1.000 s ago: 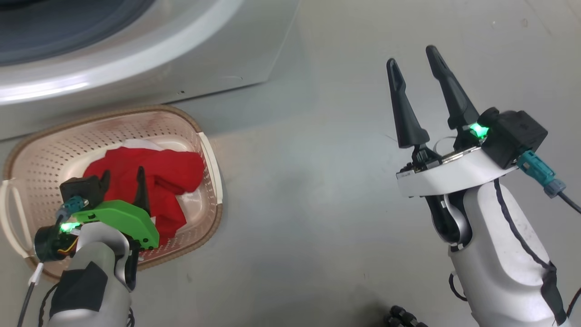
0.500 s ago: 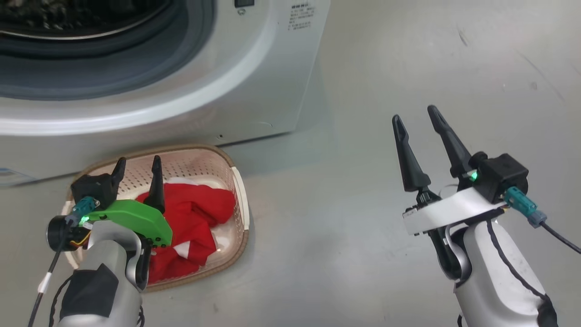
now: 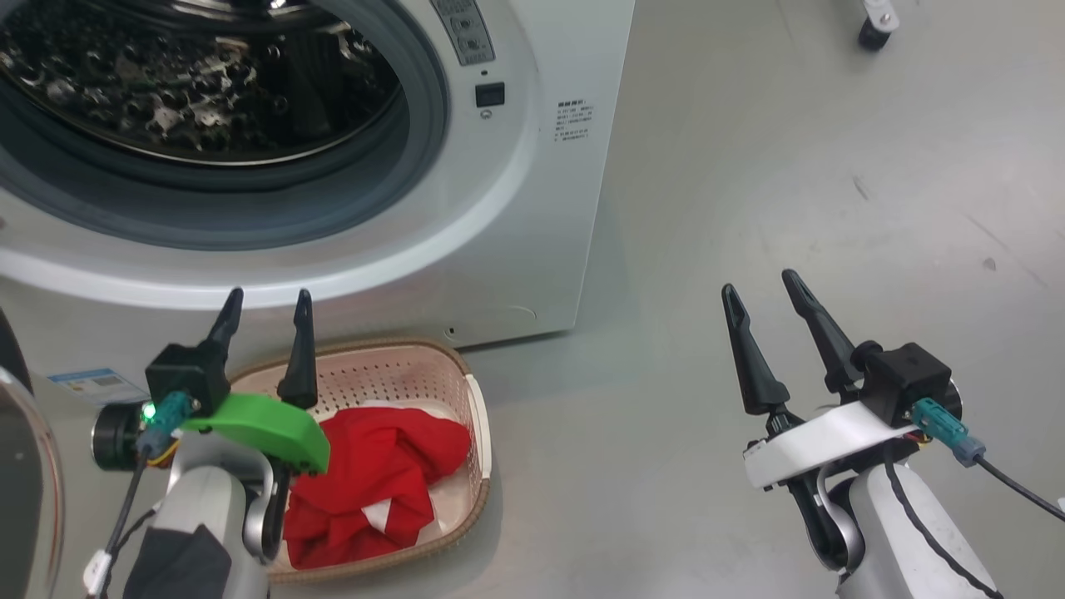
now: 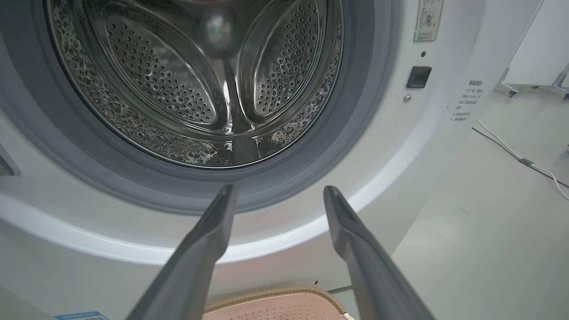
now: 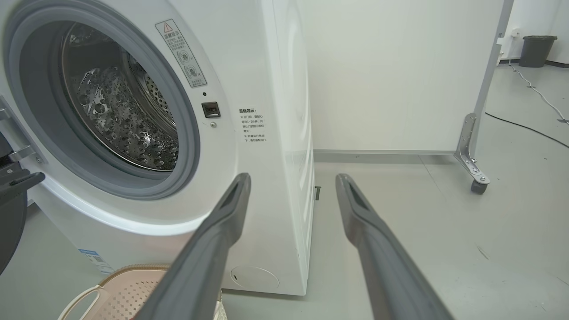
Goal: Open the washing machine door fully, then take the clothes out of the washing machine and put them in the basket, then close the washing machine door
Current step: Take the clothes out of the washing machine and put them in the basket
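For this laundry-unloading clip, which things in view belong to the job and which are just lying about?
Job: washing machine; open washing machine door; red clothes, lying in the basket; left gripper and right gripper, both open and empty.
Lying about: grey bin; wheeled white partition.

Bright red clothes [image 3: 374,487] with a white patch lie in a cream, perforated, brown-rimmed basket [image 3: 391,378], lower left, beneath a white washing machine [image 3: 541,208].
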You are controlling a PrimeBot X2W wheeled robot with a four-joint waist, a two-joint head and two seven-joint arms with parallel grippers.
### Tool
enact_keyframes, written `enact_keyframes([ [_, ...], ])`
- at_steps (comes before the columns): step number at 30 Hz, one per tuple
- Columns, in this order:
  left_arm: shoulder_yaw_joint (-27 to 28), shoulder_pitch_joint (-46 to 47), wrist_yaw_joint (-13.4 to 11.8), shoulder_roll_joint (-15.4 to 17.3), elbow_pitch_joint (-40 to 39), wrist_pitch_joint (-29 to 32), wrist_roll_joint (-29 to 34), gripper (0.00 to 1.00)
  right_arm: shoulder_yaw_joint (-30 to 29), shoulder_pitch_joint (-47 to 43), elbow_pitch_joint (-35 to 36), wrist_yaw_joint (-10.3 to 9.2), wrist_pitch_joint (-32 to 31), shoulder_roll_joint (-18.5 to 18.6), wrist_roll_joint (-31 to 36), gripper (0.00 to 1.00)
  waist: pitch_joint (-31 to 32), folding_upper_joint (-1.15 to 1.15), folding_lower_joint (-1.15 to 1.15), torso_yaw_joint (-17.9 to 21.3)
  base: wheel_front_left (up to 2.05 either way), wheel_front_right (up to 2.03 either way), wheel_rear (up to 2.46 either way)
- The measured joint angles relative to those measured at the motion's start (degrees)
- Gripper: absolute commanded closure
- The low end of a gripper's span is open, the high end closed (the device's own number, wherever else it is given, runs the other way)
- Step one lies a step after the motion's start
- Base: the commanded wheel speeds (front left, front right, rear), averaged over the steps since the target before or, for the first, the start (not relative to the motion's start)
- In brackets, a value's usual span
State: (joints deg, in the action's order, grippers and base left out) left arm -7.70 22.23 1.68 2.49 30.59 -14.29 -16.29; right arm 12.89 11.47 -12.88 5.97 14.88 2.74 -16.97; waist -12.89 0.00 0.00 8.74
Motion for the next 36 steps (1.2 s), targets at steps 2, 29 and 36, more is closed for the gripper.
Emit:
enact_keyframes([
  [2, -0.1, -1.8, -0.4, 0.0, -1.0, 0.0, 0.3, 0.0, -0.2, -0.8, -0.3, 0.0, 0.0, 0.0, 0.0, 0.0, 1.4, 0.0, 0.0, -0.2, 0.0, 0.0, 0.0],
  [29, -3.9, -19.8, -3.8, 0.0, -13.2, 0.0, 1.8, 0.0, -2.8, -9.6, -1.3, -0.08, 0.0, 0.4, 2.1, 0.0, 13.1, 0.0, 0.0, -3.7, 0.0, 0.0, 0.0],
  [36, -4.1, -21.8, -4.4, 0.0, -16.1, 0.1, 1.9, 0.0, -2.9, -9.7, -1.0, -0.07, 0.0, 0.4, 2.1, 0.0, 13.3, 0.0, 0.0, -3.9, 0.0, 0.0, 0.0],
])
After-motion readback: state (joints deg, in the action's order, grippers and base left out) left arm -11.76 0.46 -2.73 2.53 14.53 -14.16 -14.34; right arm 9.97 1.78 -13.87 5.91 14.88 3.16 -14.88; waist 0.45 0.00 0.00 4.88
